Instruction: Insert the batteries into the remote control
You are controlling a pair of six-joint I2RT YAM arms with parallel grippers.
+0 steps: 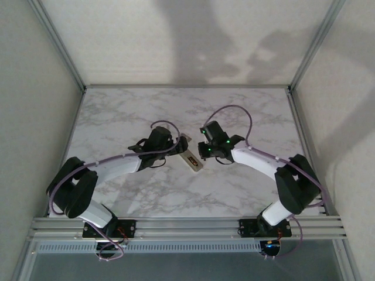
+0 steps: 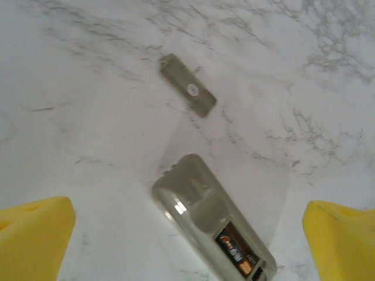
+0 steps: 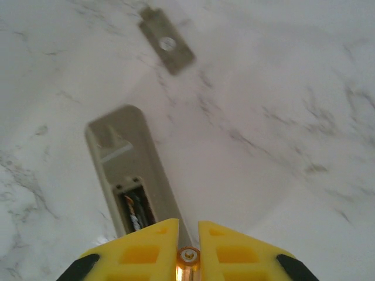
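- Remote control (image 3: 130, 164) lies back-up on the marble table (image 3: 293, 117), its bay (image 3: 137, 212) open at the end nearest my right arm, with one battery (image 2: 237, 255) seated inside.
- My right gripper (image 3: 188, 231) is clamped on the second battery (image 3: 188, 258), whose copper tip shows between the pads.
- From that claw the bay sits close by at 10 o'clock, and the remote's long axis runs from 5 to 11 o'clock.
- My left gripper (image 2: 187, 204) hangs spread wide above the remote, holding nothing.
- A loose cover (image 3: 167, 41) rests apart, beyond the remote at 12 o'clock.
- I judge the right arm is the nearer one; it needs a short shift left to line the cell up with that axis.
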